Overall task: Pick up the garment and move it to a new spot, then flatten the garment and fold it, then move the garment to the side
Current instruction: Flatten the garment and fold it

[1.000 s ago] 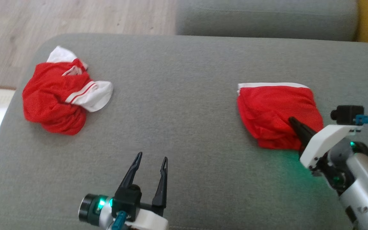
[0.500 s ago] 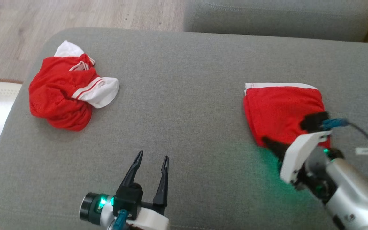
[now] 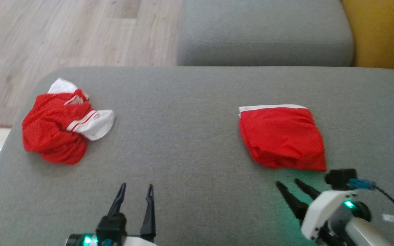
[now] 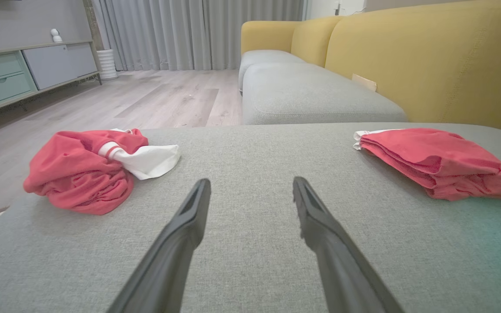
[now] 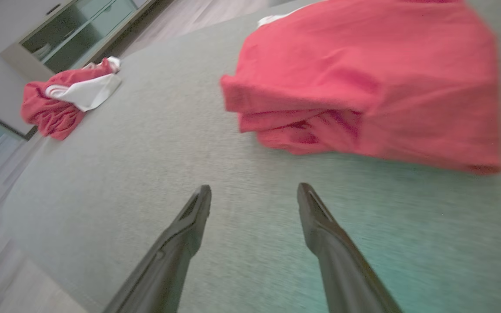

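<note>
Operator: Where's the garment?
Spotter: You'll find the folded garment (image 3: 280, 138) lying on the right half of the cushion (image 3: 190, 143). It's a red stack with a white band along its far edge. Its near corner is just beyond your right gripper (image 3: 287, 181), not touching it.
Operator: And that gripper?
Spotter: Your right gripper's fingers stand wide apart, tips aimed at the garment's near edge, with nothing between them. In your right wrist view the gap shows bare grey fabric, tinted green.
Operator: The left one?
Spotter: Your left gripper (image 3: 136, 185) sits low at the cushion's near edge, towards the middle. Its fingers are also spread and empty, and they point across the cushion between the two garments.
Operator: Two?
Spotter: Yes. A crumpled garment (image 3: 58, 131), red with white striped trim, lies in a heap near the cushion's left end, well apart from the folded one and from both grippers. Beyond the cushion you have wooden floor (image 3: 63, 30) at the left and a second grey seat (image 3: 262, 34) with a yellow back (image 3: 381, 30) at the right.
</note>
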Robot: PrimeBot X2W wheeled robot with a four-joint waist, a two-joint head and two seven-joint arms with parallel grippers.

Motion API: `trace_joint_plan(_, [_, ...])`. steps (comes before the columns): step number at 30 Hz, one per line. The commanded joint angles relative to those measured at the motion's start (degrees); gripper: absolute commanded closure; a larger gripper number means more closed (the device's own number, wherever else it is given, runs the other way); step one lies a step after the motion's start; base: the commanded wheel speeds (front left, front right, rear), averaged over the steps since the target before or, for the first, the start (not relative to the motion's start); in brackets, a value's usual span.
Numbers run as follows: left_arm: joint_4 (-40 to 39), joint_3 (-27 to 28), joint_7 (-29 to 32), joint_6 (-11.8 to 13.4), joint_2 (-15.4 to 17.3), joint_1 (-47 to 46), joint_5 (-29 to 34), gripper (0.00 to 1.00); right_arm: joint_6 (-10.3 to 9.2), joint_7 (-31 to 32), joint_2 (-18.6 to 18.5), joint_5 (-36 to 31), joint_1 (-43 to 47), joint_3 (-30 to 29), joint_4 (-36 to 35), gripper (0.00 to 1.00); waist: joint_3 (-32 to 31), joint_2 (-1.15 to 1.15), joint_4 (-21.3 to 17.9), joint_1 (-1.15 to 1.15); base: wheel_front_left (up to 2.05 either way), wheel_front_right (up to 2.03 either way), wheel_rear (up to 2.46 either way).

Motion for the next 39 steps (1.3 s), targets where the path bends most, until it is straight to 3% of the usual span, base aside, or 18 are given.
trace_joint_plan(1, [-2.27, 2.62, -0.7, 0.32, 0.01, -1.62, -0.5, 0.0, -0.05, -1.84, -0.28, -1.6, -0.04, -1.42, -0.49, 0.0, -1.51, 0.0, -1.64, 0.0, 0.0, 0.0, 0.0])
trace_joint_plan(9, [-2.51, 6.55, -0.7, 0.39, 0.34, 1.5, -0.8, 0.0, -0.05, -13.39, -0.18, -15.06, 1.37, -10.6, 2.15, 0.0, -4.22, 0.0, -4.57, 0.0, 0.0, 0.0, 0.0])
trace_joint_plan(15, [-2.98, 8.72, -0.7, 0.14, 0.23, 3.1, -0.32, 0.0, -0.05, -20.07, 3.5, -24.09, 3.36, -15.45, 1.79, 0.0, -6.06, 0.0, -5.56, 0.0, 0.0, 0.0, 0.0])
trace_joint_plan(26, [-4.37, 10.3, -0.7, -1.02, 0.03, 5.15, 1.1, 0.0, -0.05, -21.41, 9.6, -32.63, 12.06, -19.4, -5.8, 0.0, -8.22, 0.0, -5.78, 0.0, 0.0, 0.0, 0.0])
trace_joint_plan(39, [-3.5, 10.66, -0.7, -2.03, -0.28, 5.91, 1.99, 0.0, -0.05, -21.42, 11.58, -34.65, 15.43, -20.84, -8.38, 0.0, -9.16, 0.0, -6.32, 0.0, 0.0, 0.0, 0.0])
